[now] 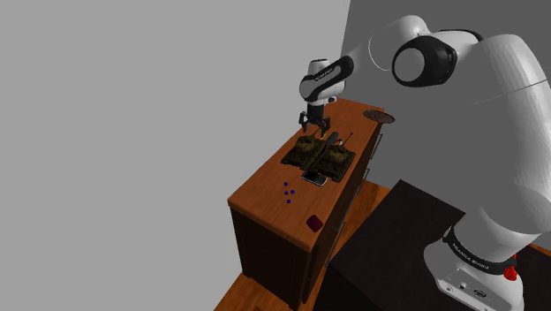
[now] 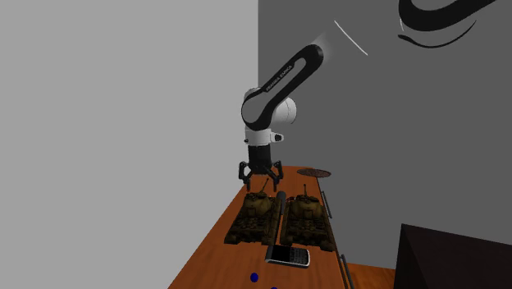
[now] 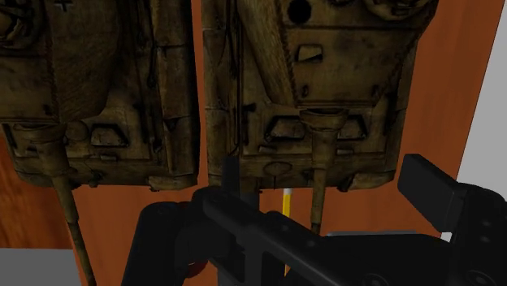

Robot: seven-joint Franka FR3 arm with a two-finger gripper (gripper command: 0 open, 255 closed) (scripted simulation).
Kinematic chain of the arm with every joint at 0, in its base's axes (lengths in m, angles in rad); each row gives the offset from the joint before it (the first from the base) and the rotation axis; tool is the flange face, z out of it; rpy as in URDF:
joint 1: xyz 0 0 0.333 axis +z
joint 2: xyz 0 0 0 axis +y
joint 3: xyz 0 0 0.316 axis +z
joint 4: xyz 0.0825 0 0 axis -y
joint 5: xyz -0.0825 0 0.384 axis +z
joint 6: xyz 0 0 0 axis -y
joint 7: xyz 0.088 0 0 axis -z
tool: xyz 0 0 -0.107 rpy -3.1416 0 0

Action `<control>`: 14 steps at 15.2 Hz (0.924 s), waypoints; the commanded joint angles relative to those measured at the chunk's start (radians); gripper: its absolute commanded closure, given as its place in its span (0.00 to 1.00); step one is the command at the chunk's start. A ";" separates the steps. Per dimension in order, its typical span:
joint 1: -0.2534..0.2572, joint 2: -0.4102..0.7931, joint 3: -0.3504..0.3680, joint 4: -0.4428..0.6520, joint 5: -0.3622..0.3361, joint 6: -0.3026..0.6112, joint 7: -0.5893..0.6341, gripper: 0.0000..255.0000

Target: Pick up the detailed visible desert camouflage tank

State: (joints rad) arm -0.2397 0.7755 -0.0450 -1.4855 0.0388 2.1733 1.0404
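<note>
The end effector [image 2: 262, 182], fingers spread apart and holding nothing, hangs over the gun-barrel end of a desert camouflage tank [image 2: 253, 217], apparently just clear of it. A twin tank [image 2: 308, 223] sits just beside it on the wooden tabletop [image 2: 221, 263], with a phone [image 2: 288, 256] near both.

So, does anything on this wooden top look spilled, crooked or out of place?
Nothing is tipped or broken; one tank and its twin stand level, side by side. Only some small blue bits lie scattered on the wooden top near the phone, as if spilled.
</note>
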 commanded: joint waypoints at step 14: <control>0.001 -0.022 -0.001 0.002 -0.001 -0.023 0.001 1.00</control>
State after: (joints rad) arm -0.2388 0.7640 -0.0451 -1.4840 0.0383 2.1594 1.0415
